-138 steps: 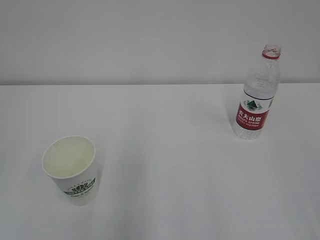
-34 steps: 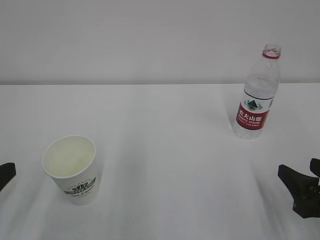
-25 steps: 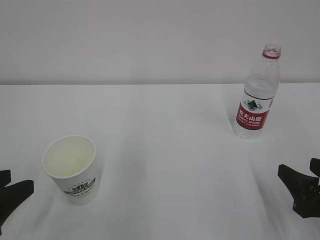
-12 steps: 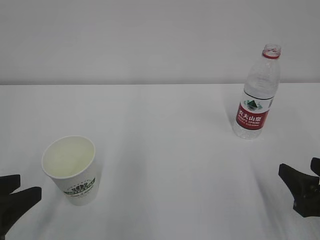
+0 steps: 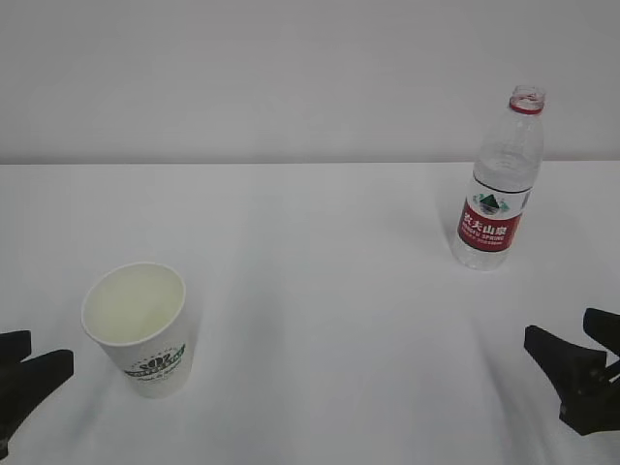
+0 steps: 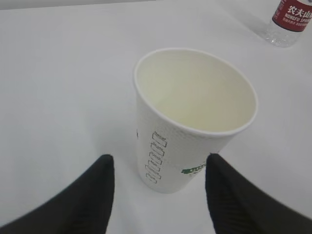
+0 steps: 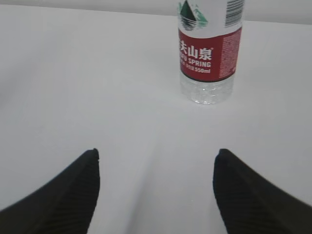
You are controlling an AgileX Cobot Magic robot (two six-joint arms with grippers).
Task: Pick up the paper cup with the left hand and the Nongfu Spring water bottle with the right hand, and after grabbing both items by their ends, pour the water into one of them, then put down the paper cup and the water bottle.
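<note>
While both arms sit low at the near edge of the surface (image 5: 320,242), the whole business turns on what stands ahead of each claw. The paper cup (image 5: 136,327) is upright near the near-left corner, and from where I stand the left claw (image 5: 21,383) is just beside it, on its outer side; through the left wrist view the cup (image 6: 192,117) stands straight ahead between the spread fingers (image 6: 83,195), not yet touched. The Nongfu Spring water bottle (image 5: 499,179) stands upright toward the far-right corner, uncapped, its long axis vertical. The right claw (image 5: 572,378), jaws apart and empty, is well short of it, the bottle (image 7: 209,53) dead ahead and slightly right. I'd judge the left side closer to its grasp.
</note>
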